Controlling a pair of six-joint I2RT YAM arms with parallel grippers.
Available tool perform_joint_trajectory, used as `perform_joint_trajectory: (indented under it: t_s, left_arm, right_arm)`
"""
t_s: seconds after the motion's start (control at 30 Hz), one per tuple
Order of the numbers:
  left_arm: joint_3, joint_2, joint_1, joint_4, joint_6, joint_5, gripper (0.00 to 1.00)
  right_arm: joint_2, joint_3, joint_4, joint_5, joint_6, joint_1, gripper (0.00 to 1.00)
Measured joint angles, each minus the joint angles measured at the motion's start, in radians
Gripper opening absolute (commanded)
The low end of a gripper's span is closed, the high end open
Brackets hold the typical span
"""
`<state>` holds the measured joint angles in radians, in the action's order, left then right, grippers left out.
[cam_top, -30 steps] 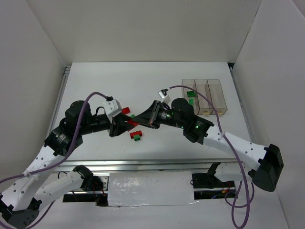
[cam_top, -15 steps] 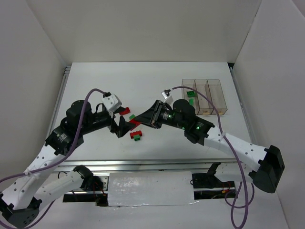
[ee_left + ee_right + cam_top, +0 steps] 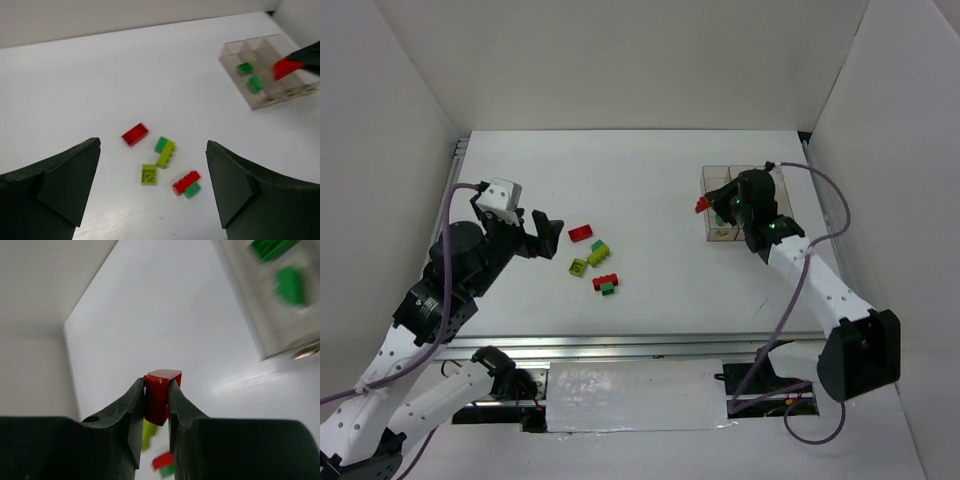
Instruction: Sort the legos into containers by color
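My right gripper [image 3: 710, 203] is shut on a red lego [image 3: 702, 205] and holds it in the air at the left edge of the containers [image 3: 712, 176]. In the right wrist view, the red lego [image 3: 161, 392] is pinched between the fingers. The clear containers [image 3: 265, 70] stand in a row, and two green legos [image 3: 244, 68] lie in the leftmost one. My left gripper [image 3: 548, 238] hangs open and empty, raised left of the loose legos. These are a red one [image 3: 135, 134], a green and yellow-green pair [image 3: 165, 149], a yellow-green one [image 3: 149, 174], and a red one on green [image 3: 186, 182].
White walls close in the table on three sides. A metal rail [image 3: 455, 170] runs along the left edge. The right arm [image 3: 820, 290] stretches from its base at the near right up to the containers.
Both grippers have left the middle of the table. The left one opened and drew back to the left. The right one carried the red lego over to the containers.
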<state>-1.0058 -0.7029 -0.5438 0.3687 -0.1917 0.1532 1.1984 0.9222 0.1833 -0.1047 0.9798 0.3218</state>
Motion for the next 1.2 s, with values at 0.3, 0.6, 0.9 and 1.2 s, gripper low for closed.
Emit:
perform_joint_trajectory:
  t_s: [0.3, 0.6, 0.9, 1.2]
  left_arm:
    - [0.094, -0.028, 0.005, 0.163, -0.144, 0.34, 0.99]
    - [0.112, -0.044, 0.006, 0.195, -0.156, 0.357, 1.0]
    - [0.111, -0.088, 0.006, 0.211, -0.168, 0.37, 0.99]
    - [0.072, -0.126, 0.109, 0.297, -0.287, 0.492, 1.0]
  right_arm:
    - [0.35, 0.27, 0.134, -0.105, -0.15, -0.32, 0.0]
    - [0.578, 0.463, 0.214, -0.1, -0.217, -0.38, 0.69]
    - [0.611, 0.54, 0.267, -0.08, -0.246, -0.375, 0.88]
    - [0.496, 0.531, 0.218, 0.005, -0.426, 0.028, 1.0]
